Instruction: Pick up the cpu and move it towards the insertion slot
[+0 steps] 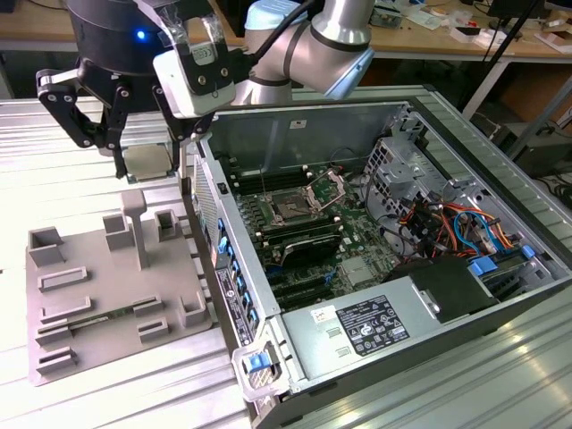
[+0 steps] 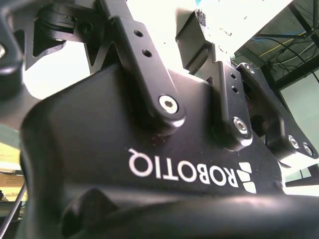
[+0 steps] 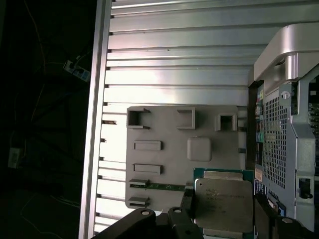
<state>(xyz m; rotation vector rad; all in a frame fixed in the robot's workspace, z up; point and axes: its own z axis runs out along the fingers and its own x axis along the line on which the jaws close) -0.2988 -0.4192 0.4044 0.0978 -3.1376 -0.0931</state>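
My gripper (image 1: 150, 170) clamped on cpu (image 3: 223, 205), above tray (image 1: 98, 277); slot (image 1: 290, 212) well apart, lower, toward exterior view's right, past case wall (image 1: 219, 241).

**One of Almost Everything, Three Open Boxes**

There is one computer case (image 1: 295, 130), open on top. Inside the case are one square socket (image 1: 290, 212) and one power supply box (image 1: 357, 326). Beside the case lies one grey tray (image 1: 98, 264), carrying three small open boxes (image 3: 138, 117) and one rounded square pad (image 3: 199, 148). Beside the case are also one robot arm (image 1: 331, 36), one gripper (image 1: 150, 168) and one chip (image 3: 223, 204).
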